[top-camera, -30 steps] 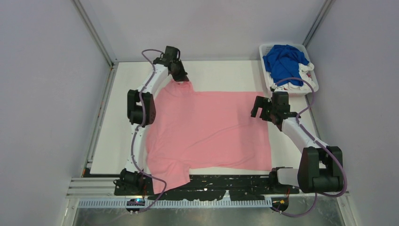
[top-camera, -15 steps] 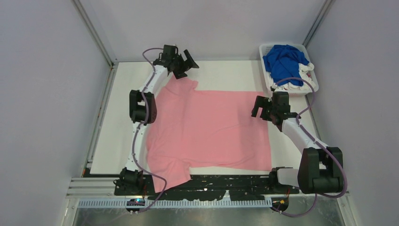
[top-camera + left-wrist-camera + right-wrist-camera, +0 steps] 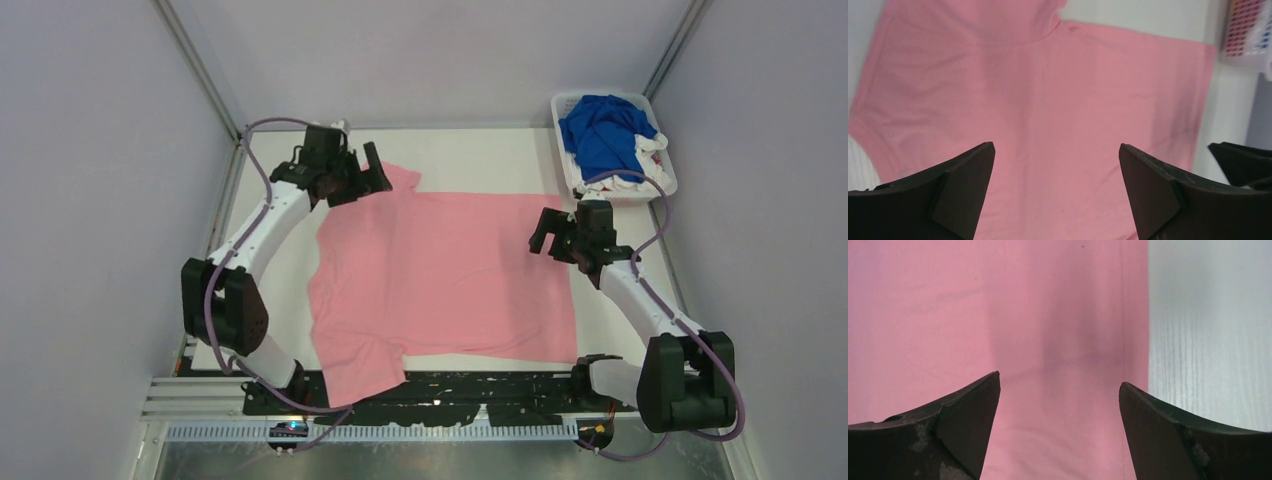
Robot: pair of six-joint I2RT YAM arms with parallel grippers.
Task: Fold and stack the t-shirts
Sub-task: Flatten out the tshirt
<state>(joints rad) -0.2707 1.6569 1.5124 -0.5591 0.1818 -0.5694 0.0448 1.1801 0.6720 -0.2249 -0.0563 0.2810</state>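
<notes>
Left arm [image 3: 265,220] and right arm [image 3: 630,290] overhang pink t-shirt [image 3: 450,270].

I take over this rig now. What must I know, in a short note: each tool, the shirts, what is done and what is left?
Left tool: open, holds nothing, over the far sleeve of the pink t-shirt.
Right tool: open, holds nothing, over the same shirt's right edge.
Pink t-shirt: spread flat on the table, with its near sleeve over the table's near edge.
Blue t-shirt: crumpled in the basket, white cloth beneath it.
Done: pink shirt laid out.
Left: fold it, then fold and stack the others.
</notes>
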